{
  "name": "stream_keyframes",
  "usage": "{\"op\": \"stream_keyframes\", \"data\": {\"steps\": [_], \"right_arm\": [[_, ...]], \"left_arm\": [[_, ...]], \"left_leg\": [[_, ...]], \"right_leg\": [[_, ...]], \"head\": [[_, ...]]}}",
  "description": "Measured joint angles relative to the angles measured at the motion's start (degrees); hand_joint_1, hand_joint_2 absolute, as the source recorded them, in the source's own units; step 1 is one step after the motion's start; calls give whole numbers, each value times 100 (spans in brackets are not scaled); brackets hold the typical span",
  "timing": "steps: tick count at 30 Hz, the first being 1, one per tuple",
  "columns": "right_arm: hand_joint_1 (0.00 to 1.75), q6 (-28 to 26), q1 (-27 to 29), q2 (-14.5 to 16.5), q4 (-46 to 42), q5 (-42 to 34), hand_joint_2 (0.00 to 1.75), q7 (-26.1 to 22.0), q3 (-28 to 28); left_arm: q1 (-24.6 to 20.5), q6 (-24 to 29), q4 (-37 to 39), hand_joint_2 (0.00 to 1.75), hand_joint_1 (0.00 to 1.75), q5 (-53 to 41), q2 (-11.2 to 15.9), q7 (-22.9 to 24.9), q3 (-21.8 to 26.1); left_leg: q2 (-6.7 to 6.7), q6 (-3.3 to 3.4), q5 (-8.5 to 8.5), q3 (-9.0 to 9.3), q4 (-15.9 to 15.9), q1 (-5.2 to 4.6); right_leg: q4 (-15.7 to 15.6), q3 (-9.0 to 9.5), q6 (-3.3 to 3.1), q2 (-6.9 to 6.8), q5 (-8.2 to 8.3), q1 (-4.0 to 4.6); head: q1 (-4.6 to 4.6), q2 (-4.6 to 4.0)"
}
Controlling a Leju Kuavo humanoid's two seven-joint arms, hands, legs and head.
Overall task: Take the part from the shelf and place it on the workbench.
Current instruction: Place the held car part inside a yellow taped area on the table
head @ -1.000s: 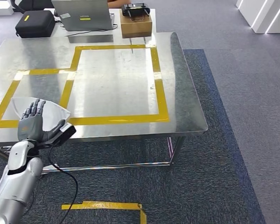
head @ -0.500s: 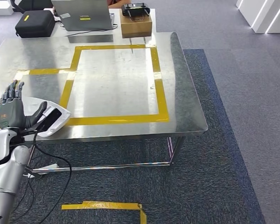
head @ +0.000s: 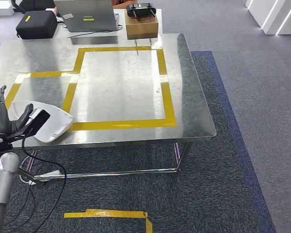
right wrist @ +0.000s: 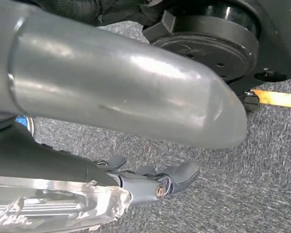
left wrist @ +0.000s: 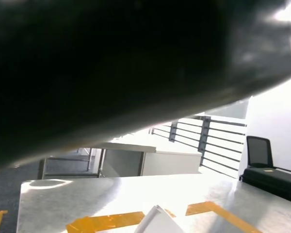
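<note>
1. Head view: the white, curved, shell-shaped plastic part [head: 45, 122] is lying on the shiny steel worktop [head: 187, 97], right at the near-left edge, with its tip poking over the yellow tape outline [head: 166, 92].
2. The left hand [head: 1, 119] sits just to the left of the part, fingers up and spread, thumb sticking out toward it. Looks like it's holding nothing. There's a black block at the wrist that overlaps the part's left end, so I honestly can't tell if anything is touching it.
3. Back of the worktop: a black zip case [head: 37, 24], a grey laptop [head: 86, 14] and a brown cardboard box [head: 141, 24] with a black controller [head: 140, 8] on top. Down on the grey carpet there's a strip of yellow floor tape [head: 107, 214].
4. Left wrist view: mostly a dark blur up close. Beyond it you get the bright worktop, yellow tape and a white corner of the part [left wrist: 158, 221] at the picture's edge.
5. Right wrist view: the right hand [right wrist: 151, 177] hangs over the carpet, fingers lying loosely straight, nothing in it.
</note>
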Motion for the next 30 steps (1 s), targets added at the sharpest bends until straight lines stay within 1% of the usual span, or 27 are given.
{"op": "stream_keyframes", "data": {"steps": [8, 13, 20, 22, 23, 24, 25, 26, 27, 28, 29, 30], "right_arm": [[0, -129, -193, 0, 133, 482, 0, -305, -162], [0, -239, -323, 0, 221, 710, 0, -450, -283], [0, -308, -390, 0, 293, 791, 0, -468, -345], [0, -311, -398, 0, 306, 796, 0, -468, -352], [0, -312, -404, 0, 311, 799, 0, -468, -359], [0, -313, -414, 0, 316, 803, 0, -468, -368], [0, -314, -425, 0, 321, 808, 0, -468, -376], [0, -314, -436, 0, 326, 813, 0, -469, -383], [0, -313, -444, 0, 332, 822, 0, -469, -387], [0, -310, -446, 0, 338, 832, 0, -469, -392], [0, -307, -447, 0, 343, 843, 0, -469, -401], [0, -302, -447, 0, 347, 855, 0, -470, -413]], "left_arm": [[322, -296, -230, 0, 0, -251, 49, 160, 196], [467, -401, -389, 0, 0, -352, 93, 202, 306], [597, -454, -544, 0, 0, -424, 113, 248, 422], [605, -458, -581, 0, 0, -427, 114, 253, 437], [607, -459, -600, 0, 0, -431, 114, 255, 442], [612, -460, -615, 0, 0, -434, 116, 259, 447], [625, -461, -624, 0, 0, -438, 117, 263, 452], [642, -463, -628, 0, 0, -444, 119, 268, 459], [667, -469, -629, 0, 0, -449, 119, 275, 469], [696, -474, -629, 0, 0, -454, 119, 280, 478], [721, -479, -630, 0, 0, -458, 118, 284, 488], [742, -483, -633, 0, 0, -462, 117, 288, 496]], "left_leg": [[1, 2, -1, 0, 2, -4], [1, 17, -10, 0, 8, -21], [1, 84, -27, -1, 24, -61], [8, 123, -1, 21, -26, -38], [12, 142, 14, 35, -56, -21], [15, 159, 28, 47, -84, -3], [16, 165, 32, 51, -93, 4], [12, 169, 31, 46, -93, 5], [2, 169, 30, 42, -92, 5], [-15, 167, 29, 40, -90, 6], [-44, 161, 29, 40, -88, 7], [-89, 149, 28, 44, -87, 10]], "right_leg": [[-2, 1, 1, 0, 1, -3], [-4, 1, 12, -1, 1, -21], [-19, 12, 72, -1, -2, -61], [-7, 2, 106, -9, -25, -57], [88, -46, 128, -29, -102, -54], [292, -144, 149, -53, -237, -55], [619, -303, 167, -77, -424, -63], [1011, -489, 181, -94, -624, -72], [1362, -660, 191, -99, -763, -81], [1573, -762, 197, -100, -807, -87], [1552, -750, 198, -98, -730, -92], [1296, -619, 191, -79, -553, -98]], "head": [[0, 0], [-1, 0], [-2, 0], [-1, 0], [9, 0], [22, 0], [33, 0], [45, 0], [48, 0], [47, 0], [49, 0], [48, 0]]}}
